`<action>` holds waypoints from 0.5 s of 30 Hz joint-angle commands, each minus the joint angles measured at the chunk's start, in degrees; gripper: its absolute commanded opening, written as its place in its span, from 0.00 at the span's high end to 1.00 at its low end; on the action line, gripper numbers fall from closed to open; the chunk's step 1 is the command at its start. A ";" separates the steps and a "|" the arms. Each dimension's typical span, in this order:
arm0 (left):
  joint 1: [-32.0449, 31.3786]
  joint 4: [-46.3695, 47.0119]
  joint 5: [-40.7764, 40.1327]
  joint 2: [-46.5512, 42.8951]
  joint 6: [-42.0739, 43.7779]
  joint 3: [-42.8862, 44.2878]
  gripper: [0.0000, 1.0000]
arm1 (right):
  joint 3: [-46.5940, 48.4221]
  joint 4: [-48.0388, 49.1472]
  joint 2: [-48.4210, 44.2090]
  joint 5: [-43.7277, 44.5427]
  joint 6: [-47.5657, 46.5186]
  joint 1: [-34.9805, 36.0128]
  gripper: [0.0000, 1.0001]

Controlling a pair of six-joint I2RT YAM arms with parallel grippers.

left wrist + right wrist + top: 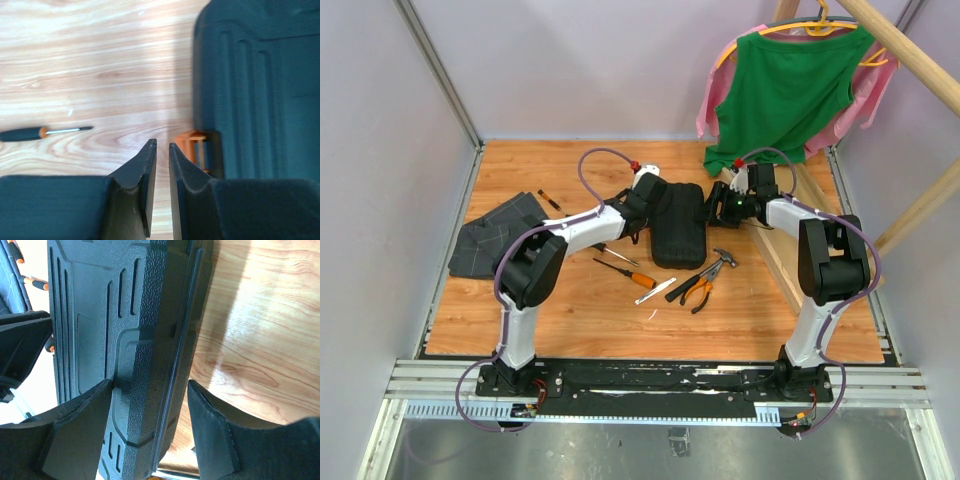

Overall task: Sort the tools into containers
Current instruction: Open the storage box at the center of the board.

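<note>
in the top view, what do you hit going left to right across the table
grey cloth → small screwdriver → orange-handled screwdriver → black case → pliers → hammer

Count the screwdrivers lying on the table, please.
3 screwdrivers: a small one by the folded cloth, a dark-handled one and an orange-handled one left of the black case. The arms may hide others.
</note>
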 commanded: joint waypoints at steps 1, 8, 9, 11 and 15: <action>0.86 -5.03 -6.38 1.59 2.02 0.73 0.79 | -1.44 -6.63 3.92 9.47 -4.28 0.56 0.39; 0.85 -4.99 -7.01 0.60 1.47 0.41 0.79 | -1.31 -6.66 3.79 9.47 -4.35 0.62 0.39; 0.86 -4.76 -6.94 -0.21 1.28 0.00 0.79 | -1.33 -6.74 3.76 9.47 -4.34 0.61 0.39; 0.86 -3.91 -6.82 -1.80 0.94 -1.02 0.78 | -1.21 -6.83 3.71 9.47 -4.45 0.61 0.39; 1.30 0.68 -3.08 -6.66 0.07 -5.23 0.75 | -0.99 -6.84 3.30 9.09 -4.34 0.62 0.39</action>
